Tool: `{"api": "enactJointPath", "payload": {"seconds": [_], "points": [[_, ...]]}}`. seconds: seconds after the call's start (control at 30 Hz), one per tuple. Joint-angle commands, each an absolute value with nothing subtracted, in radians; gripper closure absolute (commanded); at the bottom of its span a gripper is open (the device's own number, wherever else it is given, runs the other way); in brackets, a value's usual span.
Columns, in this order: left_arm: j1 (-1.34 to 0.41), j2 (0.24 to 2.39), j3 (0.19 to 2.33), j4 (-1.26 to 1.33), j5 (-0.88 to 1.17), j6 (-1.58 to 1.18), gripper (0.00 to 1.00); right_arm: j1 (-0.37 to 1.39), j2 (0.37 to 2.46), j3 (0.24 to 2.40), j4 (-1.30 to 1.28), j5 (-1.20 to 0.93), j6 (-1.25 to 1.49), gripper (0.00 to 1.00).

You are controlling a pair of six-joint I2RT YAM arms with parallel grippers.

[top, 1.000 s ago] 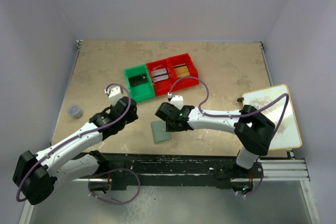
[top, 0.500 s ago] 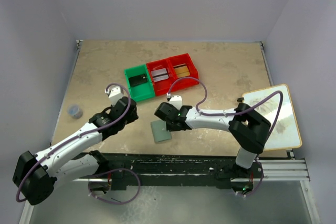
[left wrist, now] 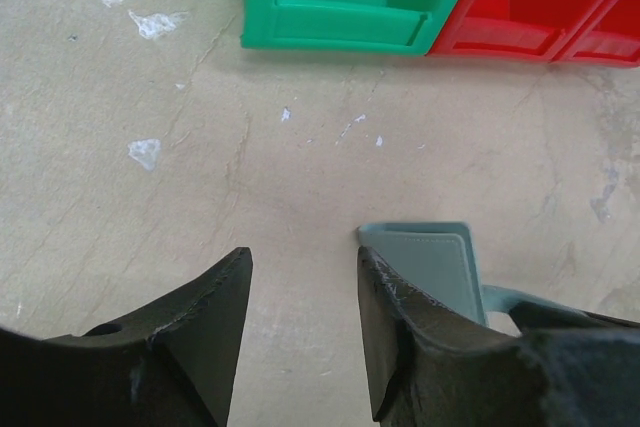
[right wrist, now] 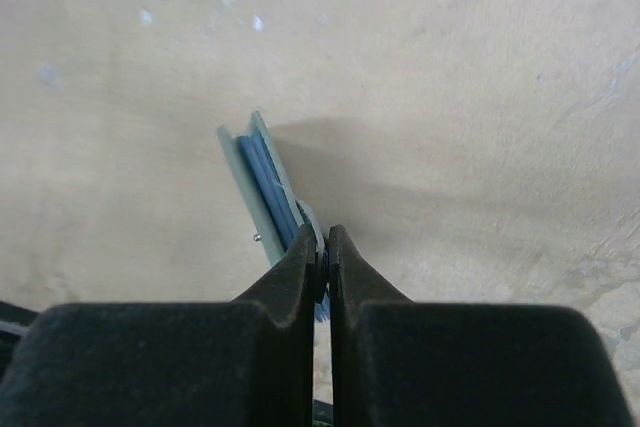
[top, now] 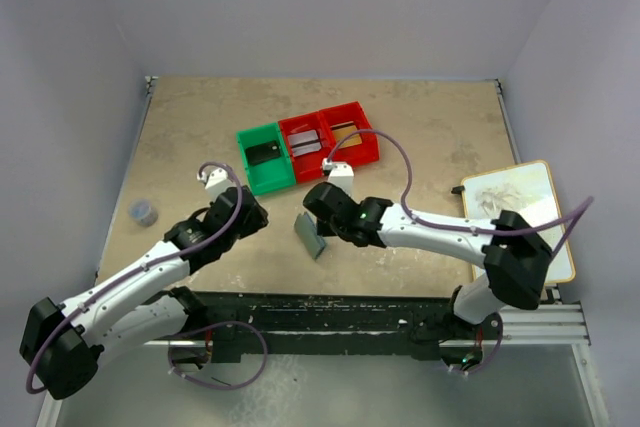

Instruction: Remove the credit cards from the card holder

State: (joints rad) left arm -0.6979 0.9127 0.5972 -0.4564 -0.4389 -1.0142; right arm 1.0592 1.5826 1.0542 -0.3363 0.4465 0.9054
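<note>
One right hand (right wrist: pixel 322 247) tight on card holder (right wrist: pixel 262 172)

Plain pale lavender walls (top: pixel 330 7) close in a beige, mottled worktop (top: pixel 430 137) on three sides; soft even light, with a metal rail (top: pixel 545 322) along its near edge

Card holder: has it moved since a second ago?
Yes. The card holder lay flat near the table's front edge; now it is tipped up on edge, slightly nearer the green bin, pinched in the right gripper's shut jaws.
</note>
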Motion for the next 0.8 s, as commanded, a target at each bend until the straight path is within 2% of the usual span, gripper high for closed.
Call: {"api": "enactJointPath", "payload": {"seconds": [0.0,0.47,0.67,0.77], "points": [[-0.695,0.896,0.605,-0.388,-0.420,-1.043,0.54,1.057,1.481,1.046,-0.247,0.531,0.855,1.00],[-0.695,1.030,0.600,-0.317,-0.324,-1.037,0.53,1.055,1.489,1.028,-0.125,0.382,0.809,1.00],[-0.695,0.962,0.612,-0.367,-0.413,-1.045,0.53,1.039,1.421,0.962,0.081,0.228,0.767,1.00],[-0.694,0.932,0.607,-0.368,-0.429,-1.029,0.53,0.970,1.394,0.837,0.189,0.062,0.777,1.00]]}}
